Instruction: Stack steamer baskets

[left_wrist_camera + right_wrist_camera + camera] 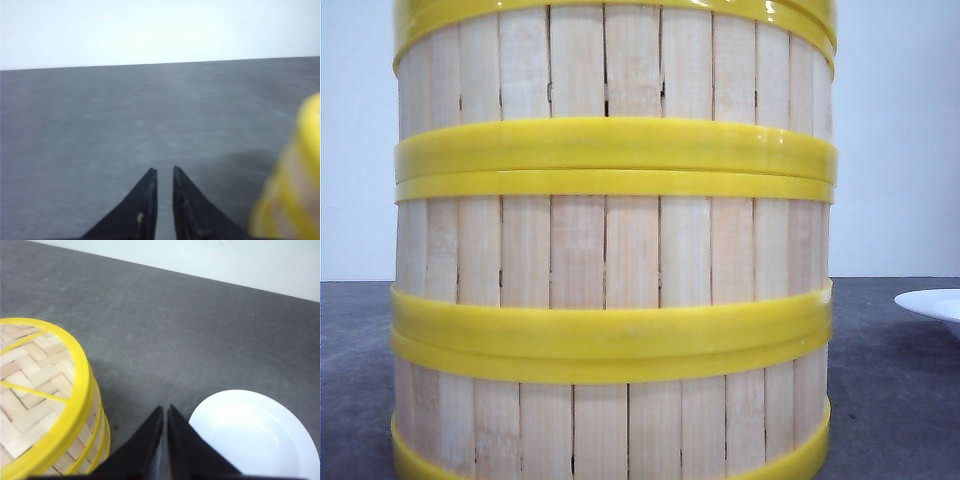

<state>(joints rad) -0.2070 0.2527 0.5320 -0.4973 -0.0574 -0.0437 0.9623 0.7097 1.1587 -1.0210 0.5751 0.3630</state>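
Note:
Three steamer baskets point(610, 250) stand stacked one on another and fill most of the front view, pale slats between yellow rims. From the right wrist view the stack point(45, 405) shows a woven bamboo top inside a yellow rim. My right gripper point(165, 407) hangs above the table between the stack and a plate, shut with nothing in it. My left gripper point(165, 170) is low over bare table, its jaws nearly together and holding nothing; the stack point(295, 185) is a blur beside it. Neither gripper touches the baskets.
A white plate point(255, 435) lies on the dark grey table point(175, 330) close to the right gripper, and its edge point(935, 303) shows at the right in the front view. A pale wall runs behind the table.

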